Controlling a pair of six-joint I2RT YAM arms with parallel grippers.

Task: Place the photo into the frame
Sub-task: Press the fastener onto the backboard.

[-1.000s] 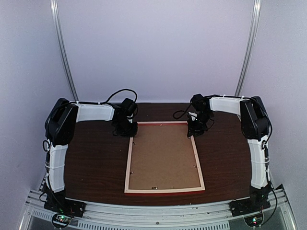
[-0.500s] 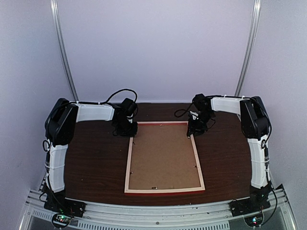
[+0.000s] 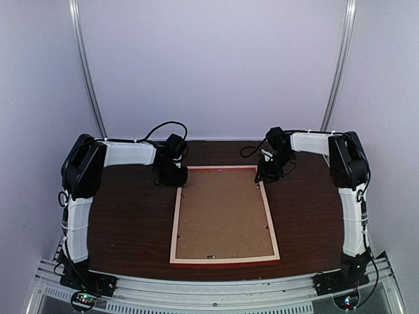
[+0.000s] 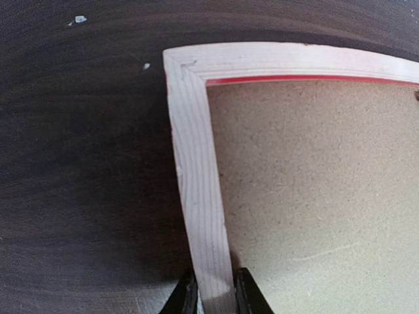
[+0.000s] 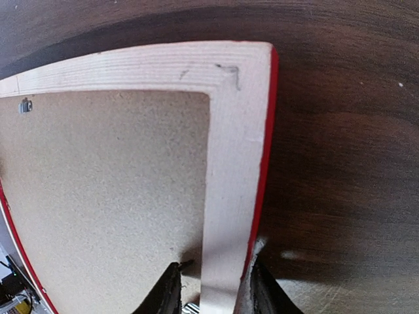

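Pinching the frame (image 4: pixel 196 163), left gripper (image 4: pixel 215 292).

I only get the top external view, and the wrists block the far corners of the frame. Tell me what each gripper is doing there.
Observer: The left gripper is pinching the frame's left rail, with one finger on each side of the pale wood.
Operator: Now report the right one.
Observer: The right gripper straddles the right rail, but its inner finger stands clear of the wood, so the jaws are open.
Operator: Check for the photo.
Observer: It is not visible in any view. Only the brown backing board shows inside the frame, with a small metal tab at its edge.
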